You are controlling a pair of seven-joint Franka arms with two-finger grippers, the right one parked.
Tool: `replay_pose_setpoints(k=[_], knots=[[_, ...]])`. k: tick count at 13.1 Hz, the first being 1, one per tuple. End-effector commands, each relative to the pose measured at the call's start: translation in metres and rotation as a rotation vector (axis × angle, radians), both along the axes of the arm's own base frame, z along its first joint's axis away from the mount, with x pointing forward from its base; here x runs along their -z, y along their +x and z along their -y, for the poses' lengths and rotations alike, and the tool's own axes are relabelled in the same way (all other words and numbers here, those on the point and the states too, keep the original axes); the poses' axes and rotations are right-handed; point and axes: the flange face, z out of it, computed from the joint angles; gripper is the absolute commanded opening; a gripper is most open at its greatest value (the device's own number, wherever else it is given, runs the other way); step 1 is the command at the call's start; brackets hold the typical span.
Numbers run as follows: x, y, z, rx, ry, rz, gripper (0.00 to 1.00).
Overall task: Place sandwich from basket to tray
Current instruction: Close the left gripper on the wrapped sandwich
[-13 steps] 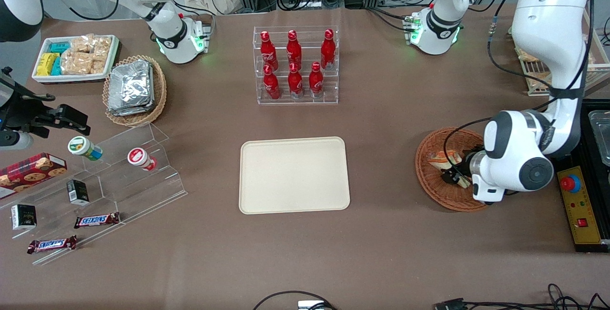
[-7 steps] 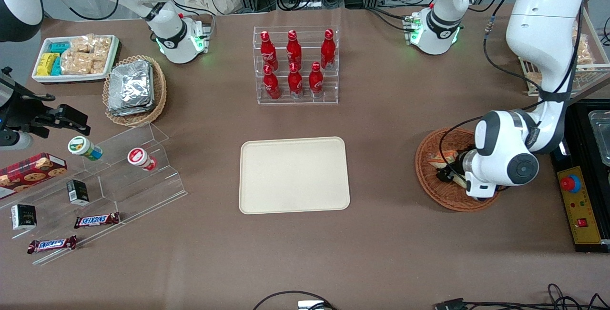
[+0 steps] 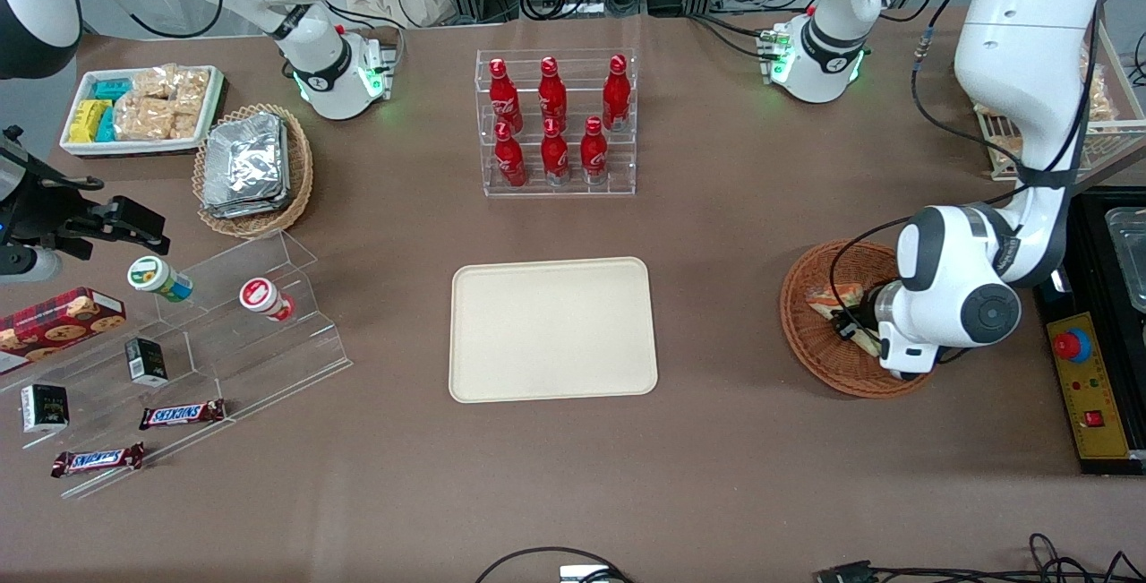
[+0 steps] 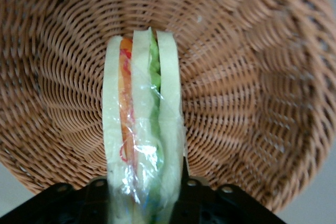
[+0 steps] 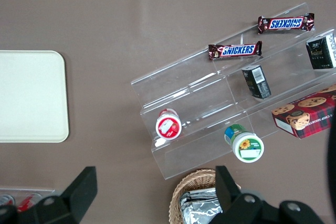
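Note:
The reddish-brown wicker basket (image 3: pixel 810 346) stands on the table toward the working arm's end. My left gripper (image 3: pixel 843 320) reaches down into it. In the left wrist view the gripper (image 4: pixel 144 205) is shut on the sandwich (image 4: pixel 142 129), with a black finger against each bread side. The wedge shows white bread, orange-red and green filling and clear wrap, over the basket's woven floor (image 4: pixel 236 87). In the front view the sandwich (image 3: pixel 825 298) shows partly, inside the basket beside the wrist. The cream tray (image 3: pixel 552 330) lies bare at the table's middle, well apart from the basket.
A clear rack of red bottles (image 3: pixel 555 122) stands farther from the front camera than the tray. A clear stepped shelf with snacks (image 3: pixel 206 332), a tan basket of foil packets (image 3: pixel 251 162) and a white snack bin (image 3: pixel 143 108) lie toward the parked arm's end. A yellow control box (image 3: pixel 1088 386) is beside the basket.
The left arm's wrist has moved down a little over the basket. The gripper and sandwich stay inside the basket.

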Motion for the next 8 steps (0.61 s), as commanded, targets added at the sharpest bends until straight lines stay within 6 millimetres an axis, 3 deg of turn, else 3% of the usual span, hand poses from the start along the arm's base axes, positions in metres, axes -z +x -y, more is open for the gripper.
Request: replay_pose_setpoints(k=[1,5,6,8], knots=[[-0.053,0.005,-0.002,0.117,-0.025,0.018,0.13],[-0.144,0.024,0.011,0.309,-0.081,-0.008,0.14],[-0.166,0.028,0.026,0.354,-0.090,-0.002,0.14],[-0.185,0.032,0.063,0.446,-0.104,0.033,0.14]])
